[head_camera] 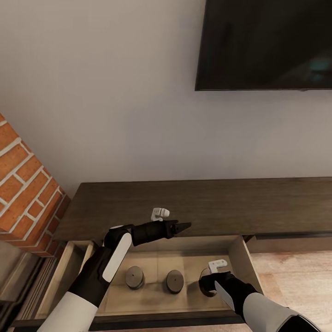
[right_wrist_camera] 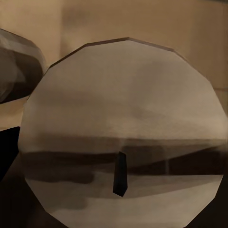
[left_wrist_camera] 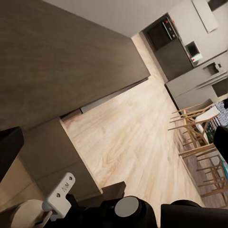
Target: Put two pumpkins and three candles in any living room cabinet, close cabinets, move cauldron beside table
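The dark-brown cabinet (head_camera: 207,205) has one drawer pulled out, showing its pale interior (head_camera: 154,265). Two candles (head_camera: 135,277) (head_camera: 174,281) stand upright on the drawer floor. A third candle (head_camera: 205,282) stands at the drawer's right end, its pale round top and dark wick (right_wrist_camera: 119,174) very close in the right wrist view. My right gripper (head_camera: 211,282) reaches down over it, open, with one finger (right_wrist_camera: 8,152) beside the candle's rim. My left gripper (head_camera: 184,227) hovers open above the drawer's back edge, holding nothing. No pumpkins are in view.
A red brick fireplace side (head_camera: 25,184) stands left of the cabinet. A dark TV (head_camera: 267,44) hangs on the wall above. Light wood floor (head_camera: 295,276) lies to the right. In the left wrist view, wooden chairs (left_wrist_camera: 199,128) and kitchen units (left_wrist_camera: 190,61) stand far off.
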### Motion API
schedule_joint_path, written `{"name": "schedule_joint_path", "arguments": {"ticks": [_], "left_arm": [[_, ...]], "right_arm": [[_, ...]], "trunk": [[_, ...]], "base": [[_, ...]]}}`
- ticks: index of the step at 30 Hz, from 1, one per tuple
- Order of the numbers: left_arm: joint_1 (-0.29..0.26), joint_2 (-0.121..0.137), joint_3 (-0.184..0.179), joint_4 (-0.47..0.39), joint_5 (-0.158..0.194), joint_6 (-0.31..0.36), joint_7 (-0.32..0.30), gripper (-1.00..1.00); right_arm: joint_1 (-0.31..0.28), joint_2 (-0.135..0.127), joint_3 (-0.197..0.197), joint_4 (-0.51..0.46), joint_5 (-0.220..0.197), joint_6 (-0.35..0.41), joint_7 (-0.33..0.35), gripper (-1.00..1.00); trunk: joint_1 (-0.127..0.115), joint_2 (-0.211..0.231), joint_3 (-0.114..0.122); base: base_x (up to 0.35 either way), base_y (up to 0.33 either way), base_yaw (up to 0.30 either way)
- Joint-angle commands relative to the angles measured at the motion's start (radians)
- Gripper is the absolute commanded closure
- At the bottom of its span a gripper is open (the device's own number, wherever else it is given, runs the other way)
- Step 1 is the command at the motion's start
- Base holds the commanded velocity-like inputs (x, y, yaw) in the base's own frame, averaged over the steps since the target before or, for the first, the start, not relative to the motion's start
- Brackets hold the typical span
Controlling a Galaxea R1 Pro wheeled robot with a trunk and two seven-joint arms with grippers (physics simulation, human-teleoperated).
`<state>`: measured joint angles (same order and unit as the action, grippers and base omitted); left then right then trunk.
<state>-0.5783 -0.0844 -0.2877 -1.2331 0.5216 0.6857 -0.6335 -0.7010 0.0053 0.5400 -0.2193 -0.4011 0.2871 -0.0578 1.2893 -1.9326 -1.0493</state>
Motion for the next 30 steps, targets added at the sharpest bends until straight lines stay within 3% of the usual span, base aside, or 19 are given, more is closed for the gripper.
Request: {"name": "schedule_joint_path", "arguments": {"ticks": [1, 30], "left_arm": [[0.000, 0.000, 0.000, 0.000, 0.000, 0.000, 0.000, -1.00], [0.000, 0.000, 0.001, 0.001, 0.000, 0.000, 0.000, -1.00]], "right_arm": [[0.000, 0.000, 0.000, 0.000, -0.002, 0.000, 0.001, -1.00], [0.000, -0.001, 0.000, 0.000, -0.002, 0.000, 0.003, -1.00]], "trunk": [[0.000, 0.000, 0.000], [0.000, 0.000, 0.000]], "base": [[0.000, 0.000, 0.000], [0.000, 0.000, 0.000]]}}
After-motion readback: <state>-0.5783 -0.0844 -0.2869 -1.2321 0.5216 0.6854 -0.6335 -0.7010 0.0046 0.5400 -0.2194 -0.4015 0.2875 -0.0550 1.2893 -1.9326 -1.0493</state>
